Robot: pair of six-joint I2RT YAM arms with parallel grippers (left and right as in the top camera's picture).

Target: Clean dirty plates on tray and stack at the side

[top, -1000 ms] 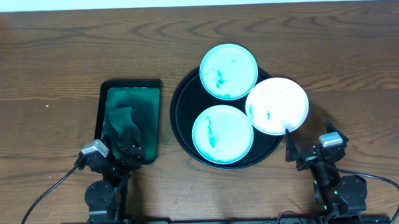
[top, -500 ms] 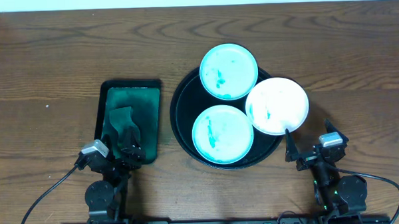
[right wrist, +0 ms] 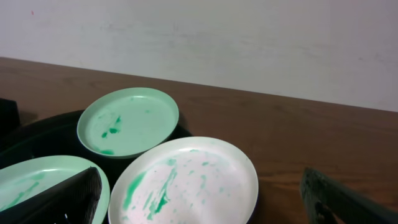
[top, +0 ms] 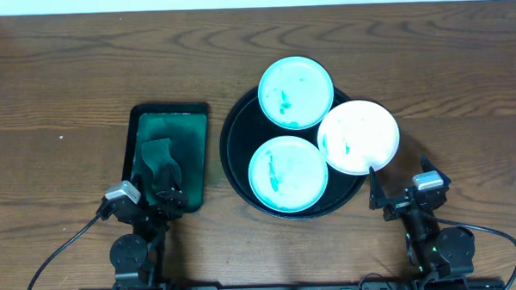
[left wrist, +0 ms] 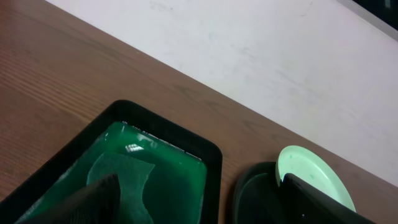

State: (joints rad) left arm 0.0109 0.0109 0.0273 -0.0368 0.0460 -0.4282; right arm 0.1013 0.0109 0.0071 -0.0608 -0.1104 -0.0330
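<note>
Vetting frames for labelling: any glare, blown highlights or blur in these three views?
Overhead: even light, sharp, though the right-hand plate is washed nearly white. Left wrist: a small glare spot on the green liquid in the rectangular tray; near pincer fingers soft. Right wrist: plates sharp, fingers blurred.

Three plates are being carried on the round tray [top: 235, 154]: the far plate [top: 296, 92] is being propped over the back rim, the near plate [top: 287, 173] is being held inside at the front, and the right plate [top: 357, 137] is being crowded against both, overhanging the right rim. The rectangular tray [top: 169, 122] is being kept just left on the table [top: 66, 74], with a sponge lying in its near half.
</note>
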